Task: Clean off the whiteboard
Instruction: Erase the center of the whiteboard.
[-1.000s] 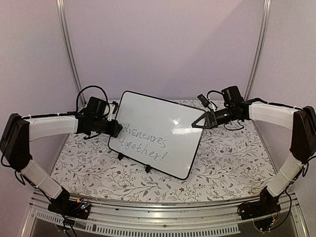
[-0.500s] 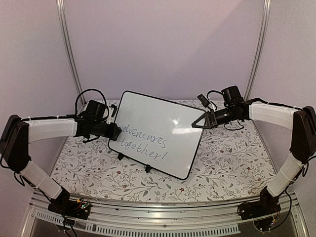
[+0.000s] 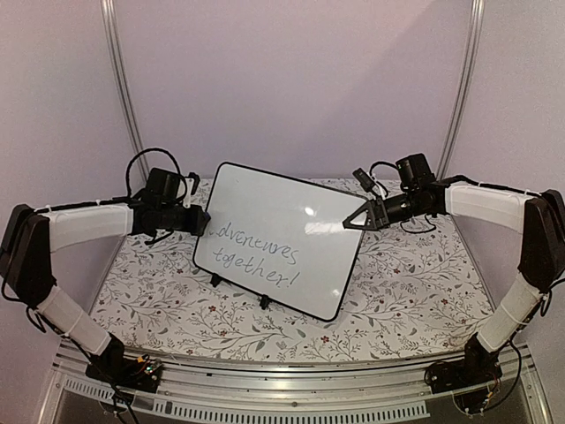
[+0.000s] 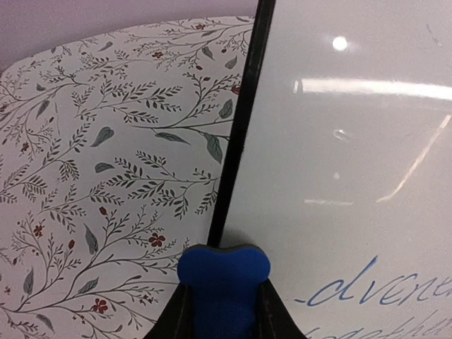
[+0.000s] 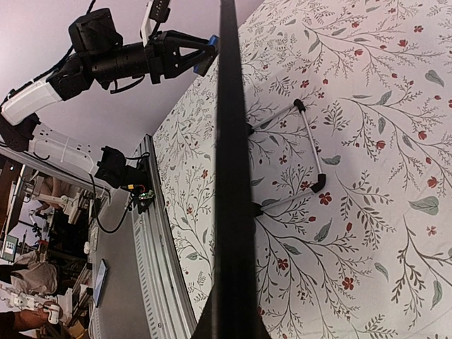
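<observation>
I see the table [image 3: 415, 300] covered in a pale cloth [image 4: 106, 176] printed with grey-green sprigs and small red flowers. The whiteboard [image 3: 282, 221] stands on it near the middle, leaning back and turned askew, on small black feet [image 3: 263, 301]. In the right wrist view, its thin wire stand [image 5: 308, 145] lies on the cloth. A metal rail [image 3: 291, 375] runs along the near edge.

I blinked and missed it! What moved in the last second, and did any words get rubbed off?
The left gripper, clamping the blue eraser, drew back left and slightly up from the whiteboard's left edge. Nothing was grabbed or dropped. The right gripper kept pinching the right edge; the board and the writing look unchanged.
</observation>
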Robot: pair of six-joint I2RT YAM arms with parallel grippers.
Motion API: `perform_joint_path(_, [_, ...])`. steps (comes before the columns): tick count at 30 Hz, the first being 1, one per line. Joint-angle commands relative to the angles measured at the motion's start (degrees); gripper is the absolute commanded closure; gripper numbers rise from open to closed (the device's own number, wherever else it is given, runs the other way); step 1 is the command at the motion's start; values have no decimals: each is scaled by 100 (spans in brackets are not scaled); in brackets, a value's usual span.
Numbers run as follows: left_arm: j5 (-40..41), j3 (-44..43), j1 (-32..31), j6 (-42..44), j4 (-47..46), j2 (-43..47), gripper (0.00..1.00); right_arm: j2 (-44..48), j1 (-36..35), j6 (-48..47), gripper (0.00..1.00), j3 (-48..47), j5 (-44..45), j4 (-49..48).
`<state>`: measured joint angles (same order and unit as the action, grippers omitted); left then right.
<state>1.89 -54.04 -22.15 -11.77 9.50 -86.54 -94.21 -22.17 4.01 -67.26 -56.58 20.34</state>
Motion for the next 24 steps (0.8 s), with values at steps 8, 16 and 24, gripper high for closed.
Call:
perform_joint_path(8, [-296,737,-281,-757,-610,392,100,117,40,-63,100,27,-117,29])
perform_joint_path(16, [-206,977,-533,-1195,-619,-85,100,87,41,-41,100,19,-150,18])
perform_joint_path(24, [430,993,-475,-1339,-1022,-44,100,80,35,-36,100,46,-176,15])
